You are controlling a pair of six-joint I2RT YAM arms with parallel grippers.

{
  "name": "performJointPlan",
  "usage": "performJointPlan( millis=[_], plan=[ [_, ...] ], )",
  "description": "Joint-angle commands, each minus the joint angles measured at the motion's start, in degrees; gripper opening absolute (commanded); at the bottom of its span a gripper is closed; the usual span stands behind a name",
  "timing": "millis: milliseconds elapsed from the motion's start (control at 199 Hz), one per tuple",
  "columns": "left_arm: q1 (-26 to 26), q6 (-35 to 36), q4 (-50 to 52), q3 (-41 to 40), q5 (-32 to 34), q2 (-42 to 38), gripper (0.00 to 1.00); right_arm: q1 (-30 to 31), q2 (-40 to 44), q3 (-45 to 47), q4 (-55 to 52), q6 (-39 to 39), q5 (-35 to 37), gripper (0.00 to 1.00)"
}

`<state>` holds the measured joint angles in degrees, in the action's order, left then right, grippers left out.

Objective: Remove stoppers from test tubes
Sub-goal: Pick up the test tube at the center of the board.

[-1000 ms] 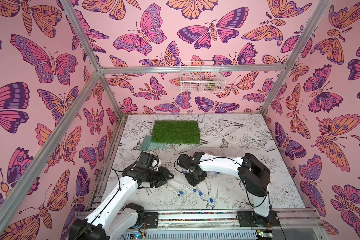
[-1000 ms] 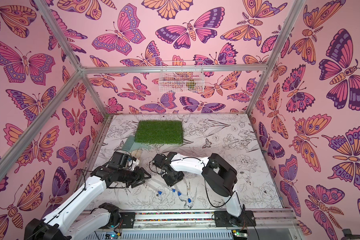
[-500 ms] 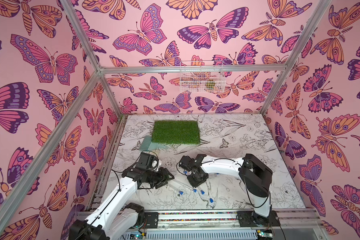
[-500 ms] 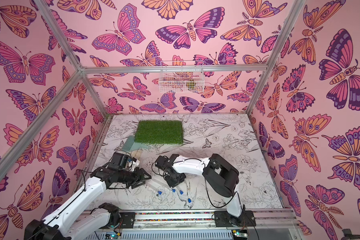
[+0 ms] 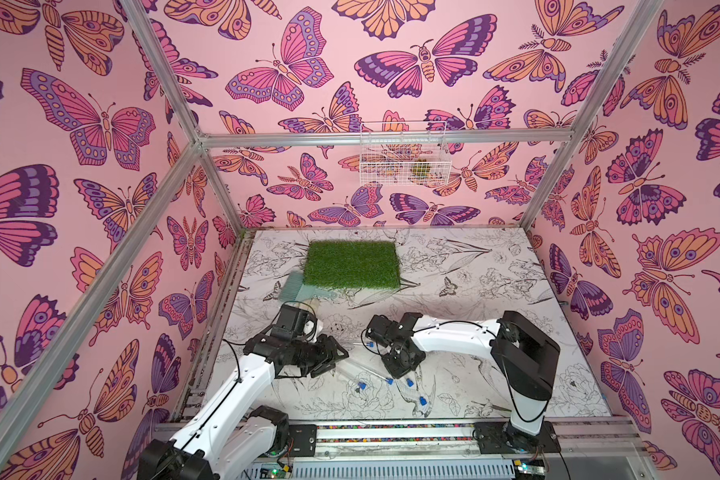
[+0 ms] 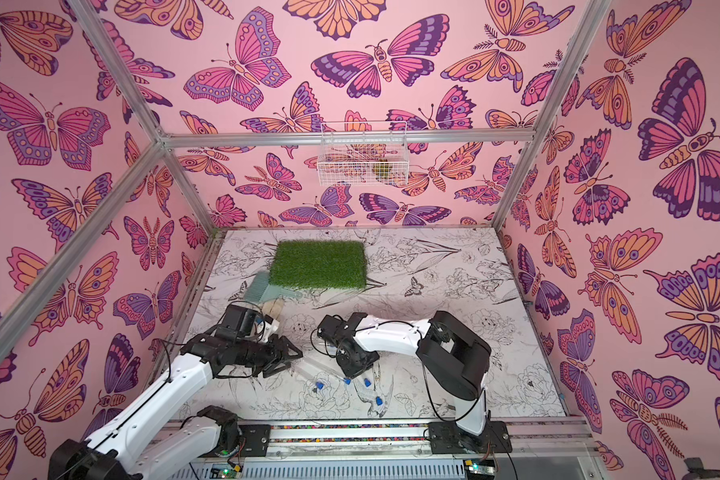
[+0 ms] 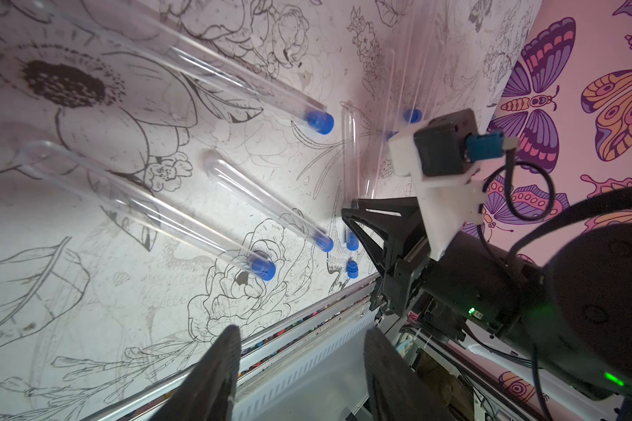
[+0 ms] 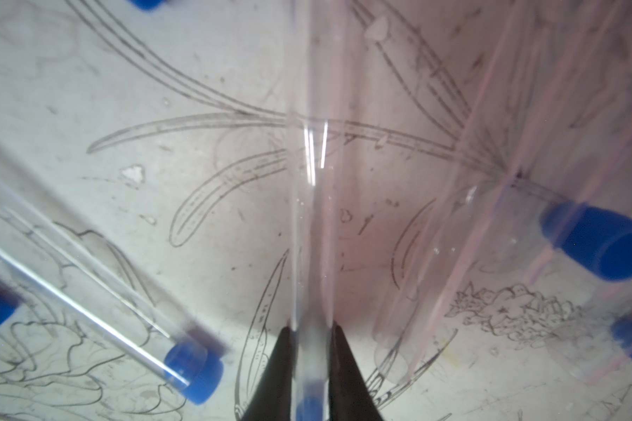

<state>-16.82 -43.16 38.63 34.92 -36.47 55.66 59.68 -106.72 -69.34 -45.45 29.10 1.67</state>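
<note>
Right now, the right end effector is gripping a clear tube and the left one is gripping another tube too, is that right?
Not quite. The left end effector is open and holds nothing: the left wrist view shows its jaws apart with no tube between them. The right end effector does grip a clear tube.

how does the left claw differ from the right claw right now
The black left claw stands open with nothing between its fingers; the black right claw is shut on a slim clear test tube, near its blue stopper. In both top views the left claw reaches sideways over the flower-printed table, while the right claw points down at it. Both are black and two-fingered.
</note>
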Motion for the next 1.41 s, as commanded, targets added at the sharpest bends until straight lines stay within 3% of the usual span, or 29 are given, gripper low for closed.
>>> performJointPlan(
  millis=[0, 211, 356, 507, 628, 1135, 1401],
  plan=[
    [0.5, 0.7, -0.5, 2.3, -1.1, 1.3, 0.58, 0.2, 4.1, -2.6, -0.8, -1.4, 0.4, 0.15],
    [3.2, 2.2, -3.1, 7.5, -7.7, 4.6, 0.69, -2.8, 10.7, -4.7, 0.7, -1.7, -7.1, 0.14],
    [5.4, 1.0, -9.0, 10.4, -16.3, 6.4, 0.69, -5.7, 18.3, -3.0, 4.6, -3.0, -19.5, 0.15],
    [5.6, 1.5, -12.2, 13.5, -24.3, 8.6, 0.7, -6.5, 20.4, -4.6, 0.7, -6.0, -24.5, 0.15],
    [5.6, 2.6, -12.5, 14.7, -27.0, 9.0, 0.7, -6.4, 20.0, -6.0, 0.0, -6.7, -28.2, 0.15],
    [1.1, 4.3, -12.5, 15.5, -23.2, 10.8, 0.63, -6.0, 19.0, -8.0, 4.9, -4.2, -32.5, 0.15],
    [-1.5, 4.6, -12.4, 16.8, -19.4, 12.5, 0.53, -5.9, 19.3, -8.1, 5.5, -3.6, -32.8, 0.15]
  ],
)
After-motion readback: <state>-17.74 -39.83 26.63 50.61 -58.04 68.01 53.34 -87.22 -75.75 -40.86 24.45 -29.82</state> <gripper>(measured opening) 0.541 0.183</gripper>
